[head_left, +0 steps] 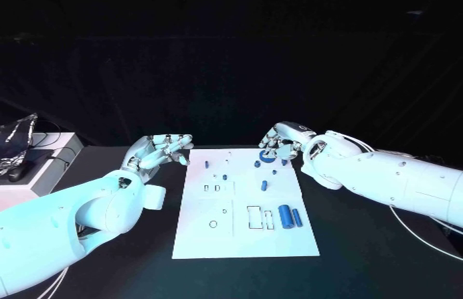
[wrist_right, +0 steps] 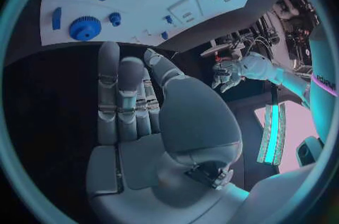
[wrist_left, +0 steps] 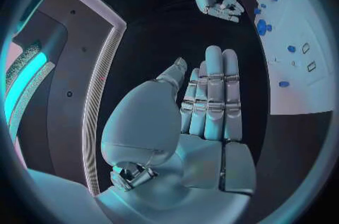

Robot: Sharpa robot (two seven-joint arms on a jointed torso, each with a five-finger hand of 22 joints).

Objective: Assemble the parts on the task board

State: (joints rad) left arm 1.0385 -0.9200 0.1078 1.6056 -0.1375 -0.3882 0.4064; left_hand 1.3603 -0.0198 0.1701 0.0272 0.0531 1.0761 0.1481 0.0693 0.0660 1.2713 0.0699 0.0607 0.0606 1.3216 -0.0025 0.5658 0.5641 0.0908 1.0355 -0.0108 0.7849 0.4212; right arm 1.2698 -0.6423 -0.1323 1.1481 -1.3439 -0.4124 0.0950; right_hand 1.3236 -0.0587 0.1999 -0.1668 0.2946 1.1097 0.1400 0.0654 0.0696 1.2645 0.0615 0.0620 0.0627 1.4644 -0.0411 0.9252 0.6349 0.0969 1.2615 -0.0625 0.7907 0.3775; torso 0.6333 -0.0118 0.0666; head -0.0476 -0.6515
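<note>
White board [head_left: 241,239] lies mid-tabletop [head_left: 366,259] carrying small blue pieces, among them a gear [wrist_right: 85,28] at its far edge beside the empty, flat-fingered right hand [head_left: 282,142]; left hand [head_left: 159,150] likewise empty, fingers extended.

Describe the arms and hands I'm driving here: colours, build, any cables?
Both arms are smooth, rounded white shells. The left hand and right hand are silver metal with segmented, jointed fingers. Thin pale cables trail from the right arm onto the black table.

Black table [head_left: 386,259], dark backdrop behind, white box [head_left: 43,153] at far-left edge (cables on it)
</note>
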